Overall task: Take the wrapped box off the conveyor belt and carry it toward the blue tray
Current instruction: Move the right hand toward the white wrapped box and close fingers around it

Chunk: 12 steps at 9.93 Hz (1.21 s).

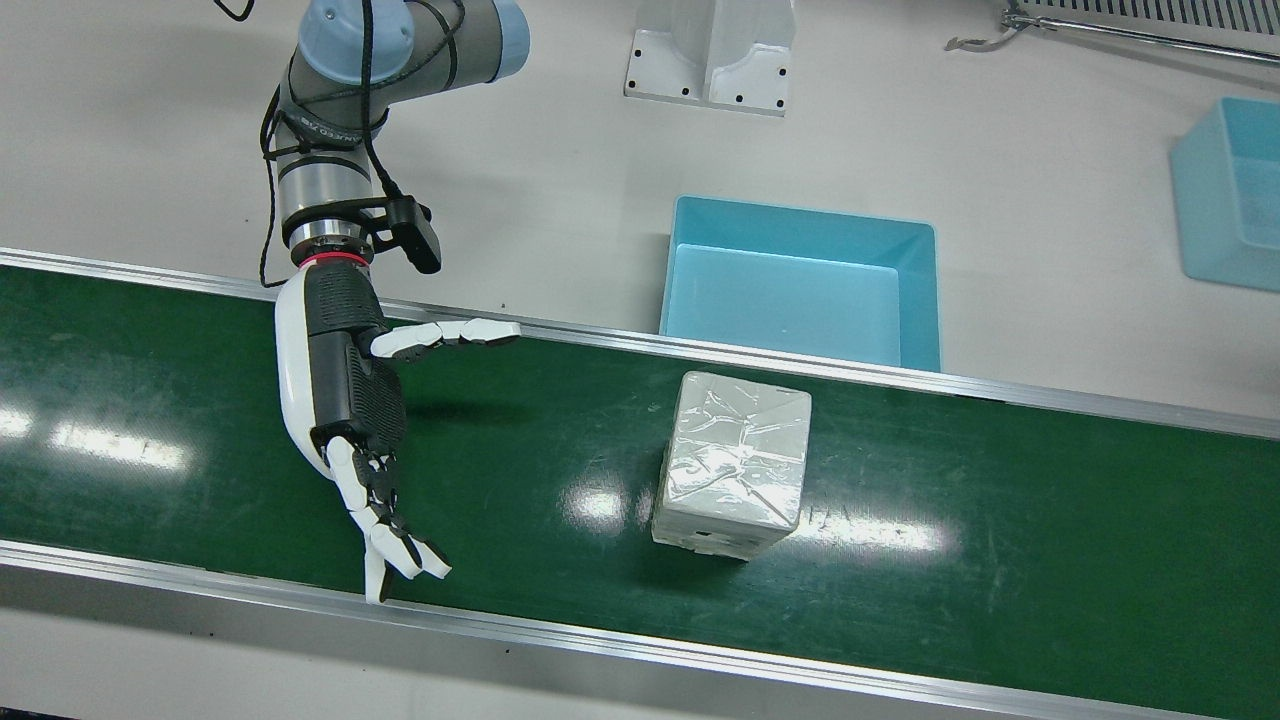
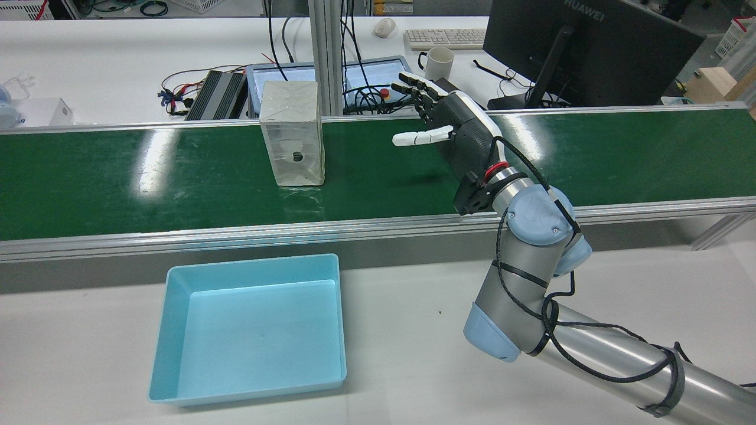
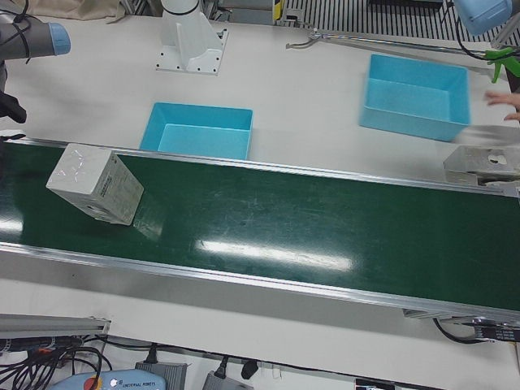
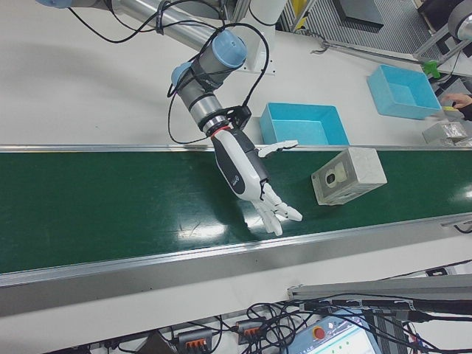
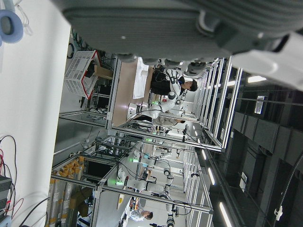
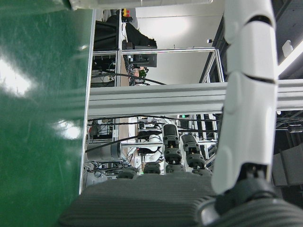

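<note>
The pale rectangular box wrapped in clear, crinkled plastic film (image 1: 735,462) stands on end on the green conveyor belt (image 1: 150,400), nearer the belt's robot-side rail than its far one, with a dark round mark on one side face. Just across that aluminium rail, on the white tabletop, sits the empty light-blue plastic tray (image 1: 800,282), so the carry looks short. The box seems stiff and fairly light, but the glossy film will likely be slippery and the wrinkled top gives poor purchase; a squeeze across two opposite flat side faces, low enough not to tip it, looks safest.

The right hand (image 1: 345,385), white shell with black inner pads, hovers over the belt well apart from the box, holding nothing. Its fingers (image 1: 395,535) are spread and stretched toward the operators' edge of the belt, the thumb pointing sideways toward the box, palm facing it.

The left hand's own camera shows only a sliver of its dark underside (image 5: 156,28) against the lab ceiling, but the hand is spread open.
</note>
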Available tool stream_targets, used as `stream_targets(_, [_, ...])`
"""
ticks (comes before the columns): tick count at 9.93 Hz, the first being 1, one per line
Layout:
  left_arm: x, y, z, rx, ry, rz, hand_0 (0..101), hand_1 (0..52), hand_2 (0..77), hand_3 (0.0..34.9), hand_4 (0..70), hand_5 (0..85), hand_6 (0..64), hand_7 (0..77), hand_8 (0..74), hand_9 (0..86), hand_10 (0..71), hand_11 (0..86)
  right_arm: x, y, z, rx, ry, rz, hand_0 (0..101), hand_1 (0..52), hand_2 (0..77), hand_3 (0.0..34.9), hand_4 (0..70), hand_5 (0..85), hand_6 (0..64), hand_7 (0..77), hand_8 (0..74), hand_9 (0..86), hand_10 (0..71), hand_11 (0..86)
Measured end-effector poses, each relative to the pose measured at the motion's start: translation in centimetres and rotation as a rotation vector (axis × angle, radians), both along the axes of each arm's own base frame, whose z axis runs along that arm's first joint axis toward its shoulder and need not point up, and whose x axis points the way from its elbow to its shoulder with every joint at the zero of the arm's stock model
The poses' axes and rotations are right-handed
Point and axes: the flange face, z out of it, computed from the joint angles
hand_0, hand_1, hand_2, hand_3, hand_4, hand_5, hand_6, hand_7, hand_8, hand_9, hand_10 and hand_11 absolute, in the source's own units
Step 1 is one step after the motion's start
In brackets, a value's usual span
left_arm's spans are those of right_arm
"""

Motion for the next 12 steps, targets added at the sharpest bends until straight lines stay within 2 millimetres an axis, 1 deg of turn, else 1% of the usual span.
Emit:
stream_targets(1, [0.0, 0.0, 0.0, 0.0, 0.0, 0.0, 0, 0.0, 1.1, 0.0, 0.0, 1.1, 0.5, 0.5, 0.5, 0.5, 0.5, 0.5, -0.5, -0.1, -0.4, 0.002, -0.002, -0.004, 48, 13.1, 11.4, 0.0, 6.0, 13.1, 3.8, 16.9, 0.5, 1.6, 0.0, 1.1])
stream_targets(2, [0.0, 0.0, 0.0, 0.0, 0.0, 0.0, 0, 0.0, 1.1, 0.0, 0.0, 1.1, 0.5, 0.5, 0.5, 0.5, 0.5, 0.5, -0.9, -0.1, -0.8, 0.004, -0.004, -0.007, 48, 14.2, 8.7, 1.1, 6.0, 13.1, 3.8, 16.9, 0.5, 1.6, 0.0, 1.1])
stream_targets(4, [0.0, 0.0, 0.0, 0.0, 0.0, 0.0, 0, 0.0, 0.5, 0.0, 0.0, 1.1, 0.5, 0.5, 0.5, 0.5, 0.5, 0.5, -1.7, -0.2, -1.5, 0.008, -0.008, -0.014, 48, 14.2, 9.3, 2.8, 4.9, 13.1, 3.8, 15.3, 0.5, 1.6, 0.0, 1.1])
stream_targets(5, [0.0, 0.0, 0.0, 0.0, 0.0, 0.0, 0, 0.0, 0.5, 0.0, 0.0, 1.1, 0.5, 0.5, 0.5, 0.5, 0.5, 0.5, -2.1, -0.2, -1.7, 0.008, -0.008, -0.018, 48, 14.2, 9.3, 2.8, 4.9, 13.1, 4.9, 15.3, 0.5, 1.6, 0.0, 1.1])
stream_targets(6, [0.0, 0.0, 0.0, 0.0, 0.0, 0.0, 0, 0.0, 1.1, 0.0, 0.0, 1.1, 0.5, 0.5, 0.5, 0.5, 0.0, 0.5, -2.7, -0.1, -1.7, 0.006, -0.006, -0.023, 48, 14.7, 9.3, 3.6, 4.9, 13.1, 4.9, 16.4, 0.5, 1.6, 0.0, 1.1])
stream_targets(9, [0.0, 0.0, 0.0, 0.0, 0.0, 0.0, 0, 0.0, 1.1, 0.0, 0.0, 1.1, 0.5, 0.5, 0.5, 0.5, 0.5, 0.5, -4.6, 0.1, -1.8, -0.001, 0.002, -0.041, 48, 14.2, 9.3, 3.5, 4.9, 13.1, 4.9, 16.4, 0.5, 1.6, 0.0, 1.1])
stream_targets(11, [0.0, 0.0, 0.0, 0.0, 0.0, 0.0, 0, 0.0, 0.5, 0.0, 0.0, 1.1, 0.5, 0.5, 0.5, 0.5, 0.5, 0.5, -5.5, 0.0, -2.3, -0.002, 0.003, -0.046, 48, 14.2, 9.3, 3.0, 4.9, 13.1, 4.9, 16.4, 0.5, 1.6, 0.0, 1.1])
stream_targets(12, [0.0, 0.0, 0.0, 0.0, 0.0, 0.0, 0, 0.0, 1.1, 0.0, 0.0, 1.1, 0.5, 0.5, 0.5, 0.5, 0.5, 0.5, -6.0, -0.3, -2.8, -0.001, 0.001, -0.047, 48, 15.8, 10.9, 2.8, 6.5, 14.7, 4.4, 16.4, 2.2, 1.6, 0.0, 1.1])
